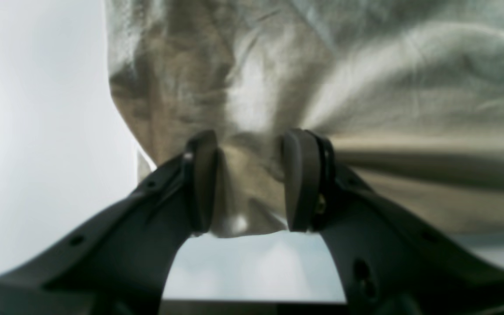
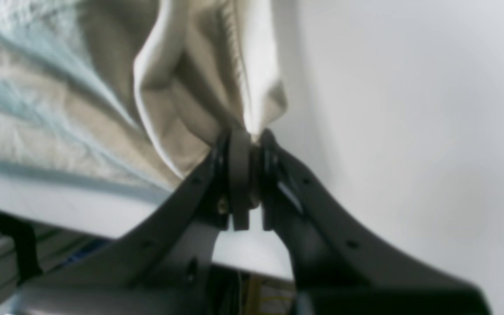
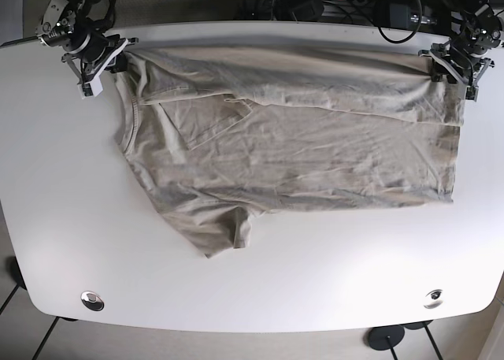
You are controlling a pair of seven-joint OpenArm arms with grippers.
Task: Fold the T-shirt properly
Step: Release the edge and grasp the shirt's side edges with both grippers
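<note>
Presently, the beige T-shirt (image 3: pixel 291 139) is seen spread across the far half of the white table (image 3: pixel 260 281), its long axis running across the base view. One long edge has been doubled over onto the body of the garment along the far side, so that a fold line is formed close to the table's far edge. A sleeve (image 3: pixel 228 230) is seen projecting toward the near edge of the table, and the collar (image 3: pixel 126 128) lies at the end of the garment nearest the right arm. The cloth is creased throughout.

The right pincer (image 3: pixel 110 57) is found at the far corner of the T-shirt on the collar end. In the right wrist view the right pincer (image 2: pixel 250 140) is shown pressed together on a bunched corner of the T-shirt (image 2: pixel 199 87), with cloth rising from between the pads.

The left pincer (image 3: pixel 449 64) is found at the opposite far corner of the T-shirt, at the hem end. In the left wrist view the left pincer (image 1: pixel 250 175) is shown with a gap between its pads, and the T-shirt (image 1: pixel 322 87) lies loose in that gap; creases are seen fanning away from the pads.

Cables (image 3: pixel 339 1) are visible beyond the table's far edge, behind the T-shirt.
</note>
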